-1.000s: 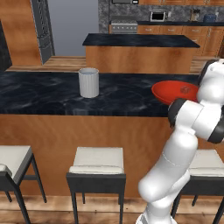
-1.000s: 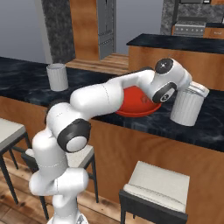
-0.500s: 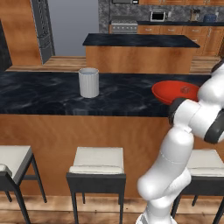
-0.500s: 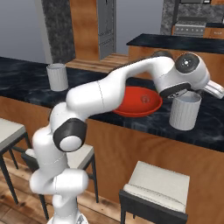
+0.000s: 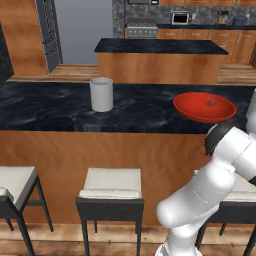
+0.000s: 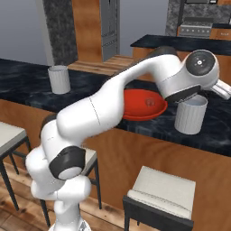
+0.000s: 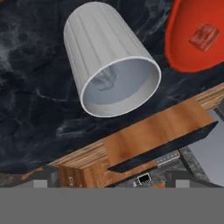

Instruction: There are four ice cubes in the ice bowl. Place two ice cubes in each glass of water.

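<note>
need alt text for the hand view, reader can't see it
Looking down into a pale ribbed glass of water standing on a dark marbled counter. At upper right is part of the red ice bowl with one reddish ice cube in it; the wooden floor and a wood-sided island show below.

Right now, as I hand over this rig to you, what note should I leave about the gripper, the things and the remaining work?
Gripper: appears open, tips wide apart, nothing between them, looking down into the right tumbler.
Things: red bowl sits on the dark counter beside that tumbler. The left tumbler stands far along the counter. I can see one ice cube in the bowl.
Done: unclear. A pale blur in the right tumbler's water may be ice; the left tumbler's contents cannot be seen.
Left: count the cubes in each tumbler, then move the rest from the bowl until each holds two.
</note>
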Controlling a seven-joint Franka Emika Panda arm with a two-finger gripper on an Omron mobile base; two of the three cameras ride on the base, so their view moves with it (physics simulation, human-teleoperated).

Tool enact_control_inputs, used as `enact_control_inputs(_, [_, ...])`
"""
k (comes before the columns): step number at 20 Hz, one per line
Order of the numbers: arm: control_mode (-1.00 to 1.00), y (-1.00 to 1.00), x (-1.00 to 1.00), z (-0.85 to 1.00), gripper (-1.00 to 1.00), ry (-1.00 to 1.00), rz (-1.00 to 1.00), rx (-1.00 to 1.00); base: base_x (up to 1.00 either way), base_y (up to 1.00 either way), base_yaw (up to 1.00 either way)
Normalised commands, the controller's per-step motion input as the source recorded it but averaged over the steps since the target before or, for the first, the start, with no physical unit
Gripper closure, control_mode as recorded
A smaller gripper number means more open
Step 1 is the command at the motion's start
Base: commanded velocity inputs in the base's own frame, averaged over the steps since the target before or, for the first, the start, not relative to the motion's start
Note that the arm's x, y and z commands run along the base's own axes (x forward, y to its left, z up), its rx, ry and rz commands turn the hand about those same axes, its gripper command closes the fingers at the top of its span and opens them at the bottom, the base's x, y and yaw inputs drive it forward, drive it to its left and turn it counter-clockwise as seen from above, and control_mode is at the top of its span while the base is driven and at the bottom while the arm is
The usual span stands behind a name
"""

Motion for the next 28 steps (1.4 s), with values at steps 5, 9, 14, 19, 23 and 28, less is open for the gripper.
enact_control_inputs(5, [-1.00,0.80,-0.90,0.15,-1.00,0.10,0.09,-0.06,0.00,0.00,0.00])
enact_control_inputs(9, [-1.00,1.00,-0.37,0.11,-1.00,0.23,0.17,-0.19,0.00,0.00,0.00])
enact_control_inputs(14, [-1.00,1.00,0.10,0.00,-1.00,0.23,0.20,-0.16,0.00,0.00,0.00])
enact_control_inputs(19, [-1.00,0.81,0.66,-0.01,-1.00,0.33,0.30,0.00,0.00,0.00,0.00])
enact_control_inputs(23, [-1.00,0.59,0.77,-0.17,-1.00,0.32,0.29,-0.06,0.00,0.00,0.00])
enact_control_inputs(28, [-1.00,0.18,0.60,-0.34,-1.00,0.27,0.19,-0.13,0.00,0.00,0.00])
